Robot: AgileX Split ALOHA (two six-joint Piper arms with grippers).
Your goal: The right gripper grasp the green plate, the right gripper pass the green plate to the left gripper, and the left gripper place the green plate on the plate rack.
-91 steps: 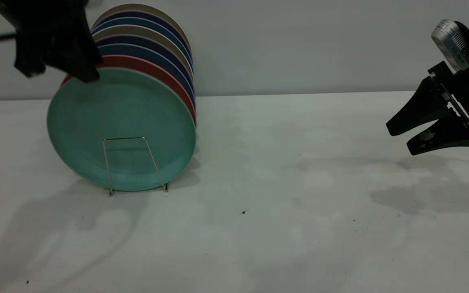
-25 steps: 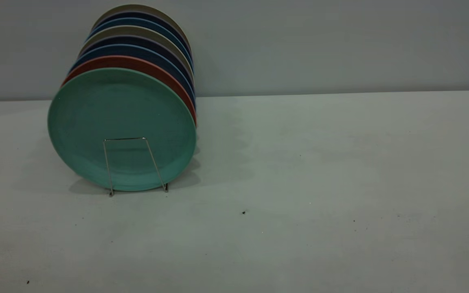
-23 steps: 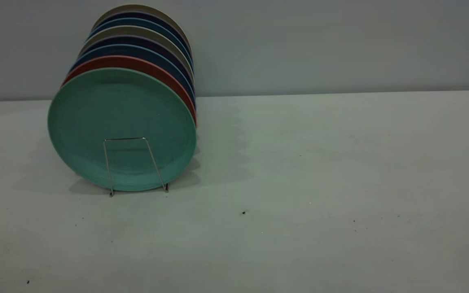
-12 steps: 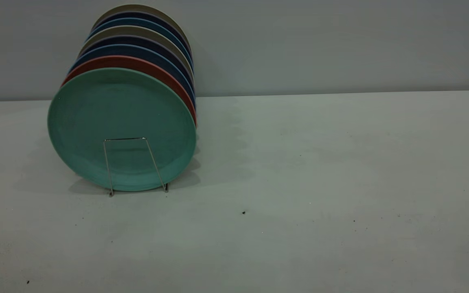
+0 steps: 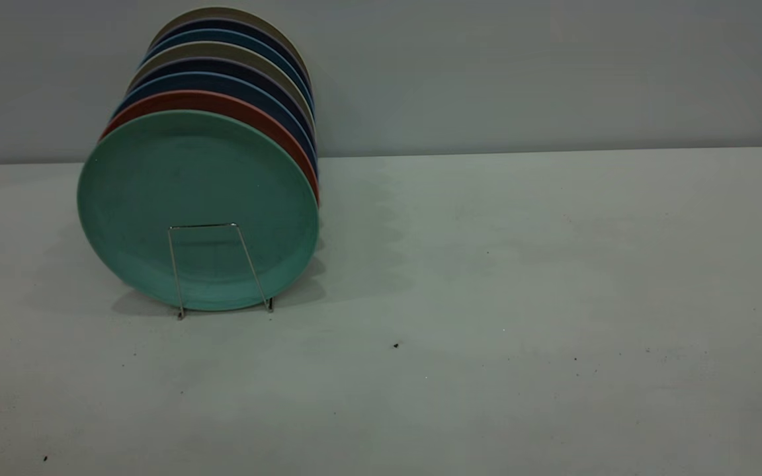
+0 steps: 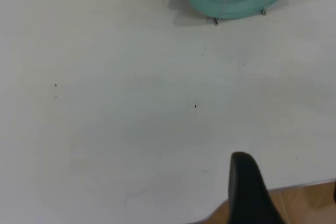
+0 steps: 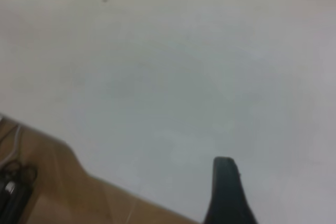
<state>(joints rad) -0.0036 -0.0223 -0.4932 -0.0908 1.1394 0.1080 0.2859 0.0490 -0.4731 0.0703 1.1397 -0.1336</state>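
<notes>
The green plate (image 5: 197, 210) stands on edge in the plate rack (image 5: 219, 270), face toward the exterior camera; neither claw's state shows.

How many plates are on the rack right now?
8, all upright in the plate rack, front to back: green plate, red, blue, navy, beige, blue, navy, beige. More may hide behind.

Green plate (image 5: 198, 198): matt plastic, smooth face, no glare being shown. Plate rack (image 5: 217, 268): thin bare metal wire, silvery sheen being caught along front loop. Red plate (image 5: 222, 103) and dark blue plates (image 5: 235, 82) behind: same matt plastic look. Table (image 5: 520, 297): pale matt surface, faintly mottled, dark specks being seen. Left gripper finger (image 6: 249, 192): matt black plastic. Floor (image 7: 47, 182): wood-grain finish.
</notes>
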